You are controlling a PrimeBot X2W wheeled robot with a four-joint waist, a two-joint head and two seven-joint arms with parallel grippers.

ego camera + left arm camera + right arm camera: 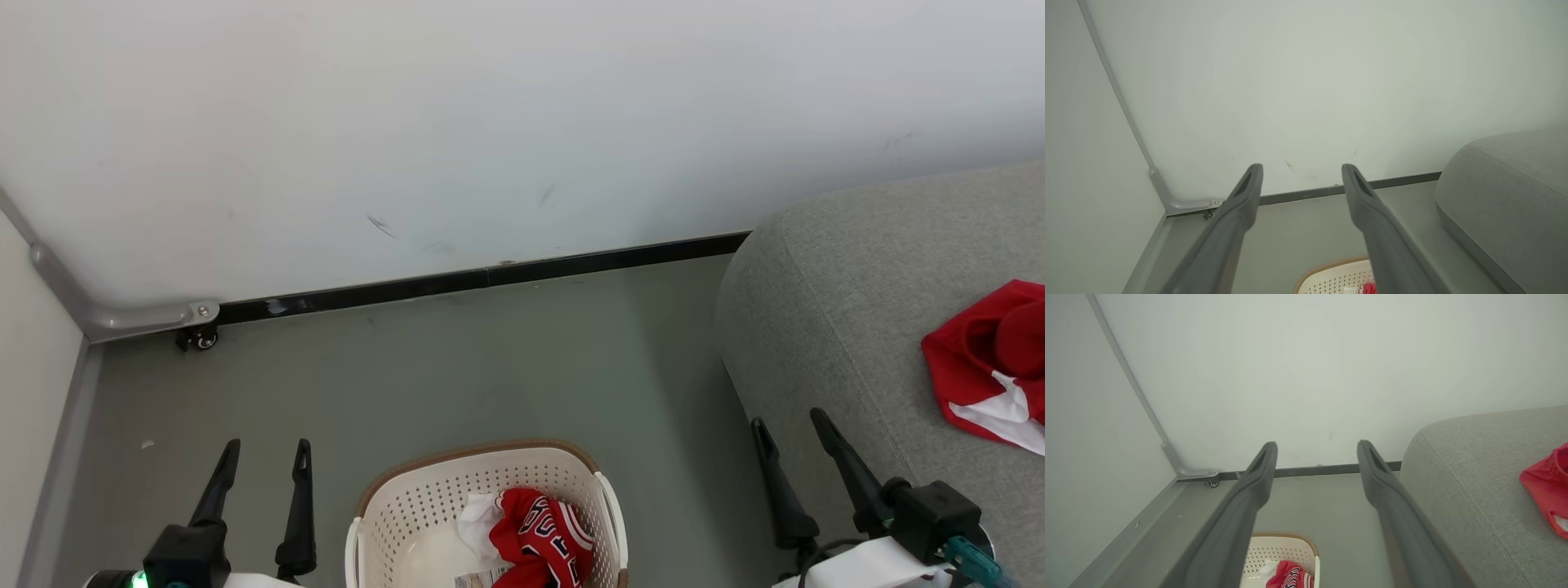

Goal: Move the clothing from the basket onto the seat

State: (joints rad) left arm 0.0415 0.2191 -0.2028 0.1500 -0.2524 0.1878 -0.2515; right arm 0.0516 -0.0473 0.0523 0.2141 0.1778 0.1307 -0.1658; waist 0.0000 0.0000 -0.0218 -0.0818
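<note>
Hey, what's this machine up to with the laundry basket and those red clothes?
A two-armed robot is moving sports clothes from a laundry basket on the floor onto the grey seat beside it. One red-and-white garment already lies on the seat. A red jersey with black-and-white lettering sits crumpled in the basket, next to a white cloth. Right now both hands are open and empty: the left hand hangs left of the basket, and the right hand is by the seat's edge.

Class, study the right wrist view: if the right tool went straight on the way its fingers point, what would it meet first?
Probably the white wall, just above the dark skirting strip. The open right tool aims there; the basket lies below that line. Depth is uncertain.
</note>
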